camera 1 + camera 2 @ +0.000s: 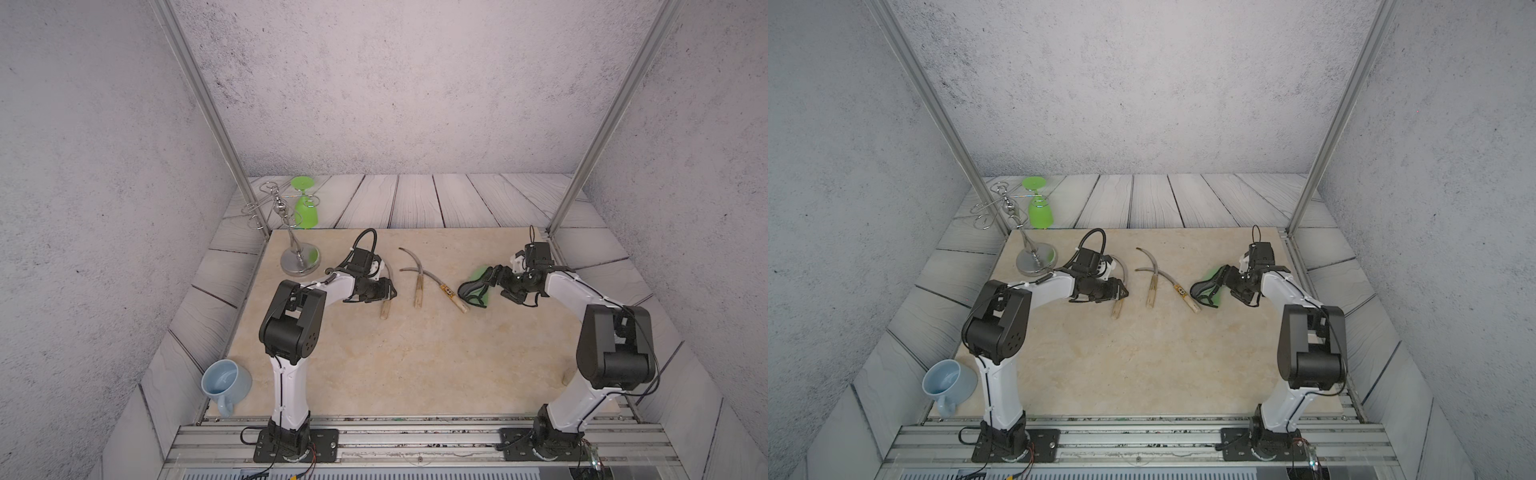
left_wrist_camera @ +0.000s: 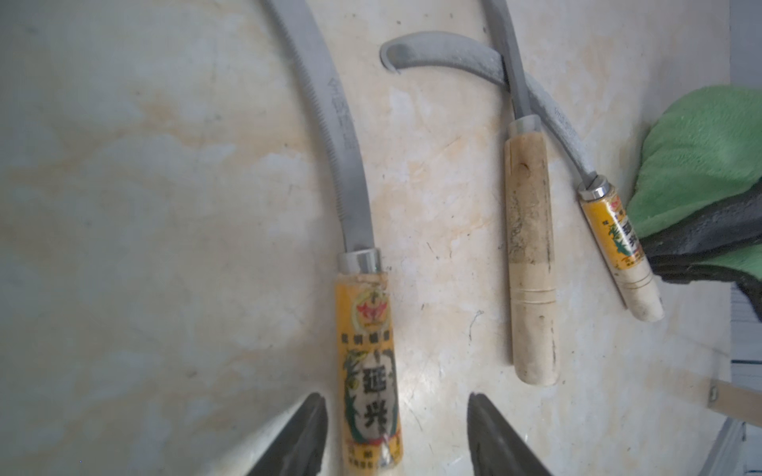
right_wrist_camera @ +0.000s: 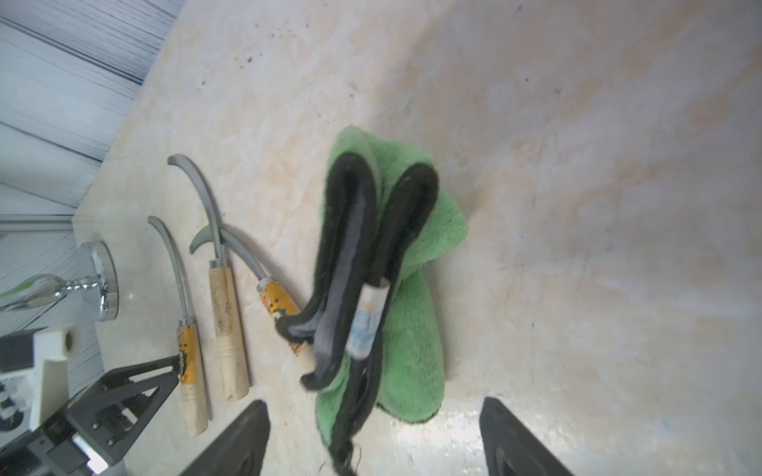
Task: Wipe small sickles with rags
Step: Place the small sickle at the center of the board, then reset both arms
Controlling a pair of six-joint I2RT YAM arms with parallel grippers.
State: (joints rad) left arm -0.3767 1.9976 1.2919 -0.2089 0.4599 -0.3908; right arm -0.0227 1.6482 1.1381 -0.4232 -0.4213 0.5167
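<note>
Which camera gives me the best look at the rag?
The right wrist view: the rag lies close and central, green cloth and black trim clear. Both top views show it small, partly hidden by the right gripper. The left wrist view catches only one edge.

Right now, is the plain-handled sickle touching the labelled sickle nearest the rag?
Touching: left wrist view shows the plain-handled sickle lying across the labelled sickle.

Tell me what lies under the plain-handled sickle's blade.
The curved blade of the orange-labelled sickle beside the rag crosses beneath it, both on the beige tabletop. Where they cross, the lower blade is covered.
</note>
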